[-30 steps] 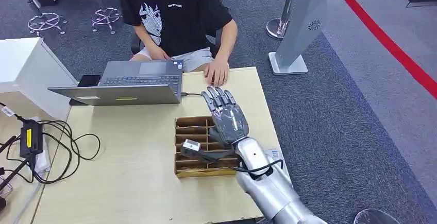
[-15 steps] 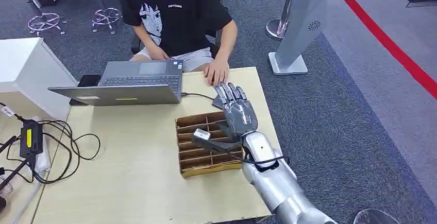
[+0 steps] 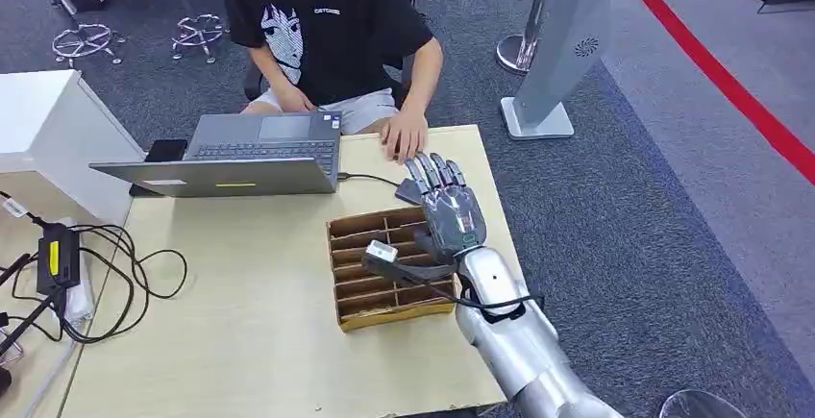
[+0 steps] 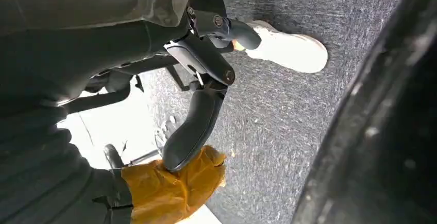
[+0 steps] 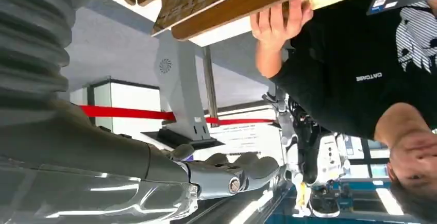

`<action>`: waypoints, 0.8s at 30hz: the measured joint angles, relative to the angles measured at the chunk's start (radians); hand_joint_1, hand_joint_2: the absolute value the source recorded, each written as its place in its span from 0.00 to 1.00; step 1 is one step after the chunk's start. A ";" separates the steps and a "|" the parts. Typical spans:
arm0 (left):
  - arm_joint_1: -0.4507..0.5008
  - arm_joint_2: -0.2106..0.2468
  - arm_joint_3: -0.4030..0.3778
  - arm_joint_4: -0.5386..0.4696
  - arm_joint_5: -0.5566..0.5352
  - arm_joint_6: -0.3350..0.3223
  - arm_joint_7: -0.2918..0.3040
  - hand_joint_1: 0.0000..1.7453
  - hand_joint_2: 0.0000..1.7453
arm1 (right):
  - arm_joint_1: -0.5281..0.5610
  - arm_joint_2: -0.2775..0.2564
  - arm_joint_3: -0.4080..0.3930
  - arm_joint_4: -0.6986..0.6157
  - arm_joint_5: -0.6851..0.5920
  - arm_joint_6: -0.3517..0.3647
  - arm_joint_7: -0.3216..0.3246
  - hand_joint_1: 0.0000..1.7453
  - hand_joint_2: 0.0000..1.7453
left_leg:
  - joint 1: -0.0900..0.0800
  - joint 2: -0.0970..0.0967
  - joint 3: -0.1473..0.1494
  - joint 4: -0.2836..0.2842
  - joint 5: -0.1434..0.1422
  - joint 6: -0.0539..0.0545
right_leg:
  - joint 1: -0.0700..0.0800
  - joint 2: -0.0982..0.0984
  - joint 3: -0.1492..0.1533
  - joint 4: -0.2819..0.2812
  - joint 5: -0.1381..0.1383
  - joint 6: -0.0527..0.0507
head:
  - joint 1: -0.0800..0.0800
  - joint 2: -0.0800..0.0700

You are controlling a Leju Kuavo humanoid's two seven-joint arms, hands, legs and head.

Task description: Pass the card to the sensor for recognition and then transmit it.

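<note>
The right hand (image 3: pixel 447 209) hovers flat with fingers spread, grasping nothing, over the far right corner of the wooden tray (image 3: pixel 358 295). A person's hand (image 3: pixel 405 135) rests just beyond its fingertips; the left hand (image 4: pixel 198 80) hangs released above carpet.

A: What is near the left hand (image 4: pixel 206 54)?

B: Its dark grey fingers (image 4: pixel 193 126) are loosely spread, holding nothing, above speckled dark grey carpet (image 4: pixel 278 131).

A: Anything else?

B: A crumpled yellow-orange cloth-like object (image 4: pixel 170 193) touches one fingertip, and a white shoe (image 4: pixel 288 51) stands on the carpet beyond the hand.
</note>
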 joint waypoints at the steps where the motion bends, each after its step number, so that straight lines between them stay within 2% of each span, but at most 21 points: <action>1: 0.000 0.000 0.000 0.000 0.000 0.000 0.000 0.00 1.00 | 0.003 0.000 0.000 -0.006 0.000 0.001 -0.002 0.00 1.00 | 0.000 0.000 0.000 0.000 0.000 0.000 | 0.000 0.000 0.000 0.000 0.000 0.000 | 0.000 0.000; 3: 0.000 0.000 0.000 0.000 0.000 0.000 0.000 0.00 1.00 | 0.007 0.000 0.002 -0.017 0.003 0.002 -0.003 0.02 1.00 | 0.000 0.000 0.000 0.000 0.000 0.000 | 0.000 0.000 0.000 0.000 0.000 0.000 | 0.000 0.000; 4: 0.000 0.000 -0.001 0.000 0.000 0.000 0.000 0.00 1.00 | 0.009 0.000 0.003 -0.023 0.003 0.002 -0.003 0.82 1.00 | 0.000 0.000 0.000 0.000 0.000 0.000 | 0.000 0.000 0.000 0.000 0.000 0.000 | 0.000 0.000; 5: 0.000 0.000 -0.001 0.000 0.000 0.000 0.000 0.00 1.00 | 0.011 0.000 0.006 -0.029 0.003 0.003 -0.003 1.00 1.00 | 0.000 0.000 0.000 0.000 0.000 0.000 | 0.000 0.000 0.000 0.000 0.000 0.000 | 0.000 0.000; 7: 0.000 0.000 -0.001 0.000 0.000 0.000 0.000 0.00 1.00 | 0.016 0.000 0.013 -0.044 0.006 0.006 -0.002 1.00 1.00 | 0.000 0.000 0.000 0.000 0.000 0.000 | 0.000 0.000 0.000 0.000 0.000 0.000 | 0.000 0.000; 14: 0.000 0.000 -0.004 0.000 0.000 0.000 0.000 0.00 1.00 | 0.029 0.000 0.024 -0.083 -0.003 0.007 0.007 0.91 1.00 | 0.000 0.000 0.000 0.000 0.000 0.000 | 0.000 0.000 0.000 0.000 0.000 0.000 | 0.000 0.000; 17: 0.000 0.000 -0.007 0.000 0.000 0.000 0.000 0.00 1.00 | 0.032 0.000 0.024 -0.092 -0.003 0.007 0.007 0.83 1.00 | 0.000 0.000 0.000 0.000 0.000 0.000 | 0.000 0.000 0.000 0.000 0.000 0.000 | 0.000 0.000; 18: 0.000 0.000 -0.008 0.000 0.000 0.000 0.000 0.00 1.00 | 0.033 0.000 0.024 -0.093 -0.003 0.007 0.007 0.74 1.00 | 0.000 0.000 0.000 0.000 0.000 0.000 | 0.000 0.000 0.000 0.000 0.000 0.000 | 0.000 0.000; 19: 0.000 0.000 -0.008 0.000 0.000 0.000 0.000 0.00 1.00 | 0.035 0.000 0.024 -0.095 -0.003 0.007 0.008 0.42 1.00 | 0.000 0.000 0.000 0.000 0.000 0.000 | 0.000 0.000 0.000 0.000 0.000 0.000 | 0.000 0.000; 20: 0.000 0.000 -0.008 0.000 0.000 0.000 0.000 0.00 1.00 | 0.035 0.000 0.024 -0.097 -0.003 0.007 0.008 0.42 1.00 | 0.000 0.000 0.000 0.000 0.000 0.000 | 0.000 0.000 0.000 0.000 0.000 0.000 | 0.000 0.000; 21: 0.000 0.000 -0.008 0.000 0.000 0.000 0.000 0.00 1.00 | 0.036 0.000 0.024 -0.097 -0.004 0.007 0.008 0.02 1.00 | 0.000 0.000 0.000 0.000 0.000 0.000 | 0.000 0.000 0.000 0.000 0.000 0.000 | 0.000 0.000; 24: 0.000 0.000 -0.008 0.000 0.000 0.000 0.000 0.00 1.00 | 0.039 0.000 0.024 -0.099 -0.005 0.006 0.007 0.00 1.00 | 0.000 0.000 0.000 0.000 0.000 0.000 | 0.000 0.000 0.000 0.000 0.000 0.000 | 0.000 0.000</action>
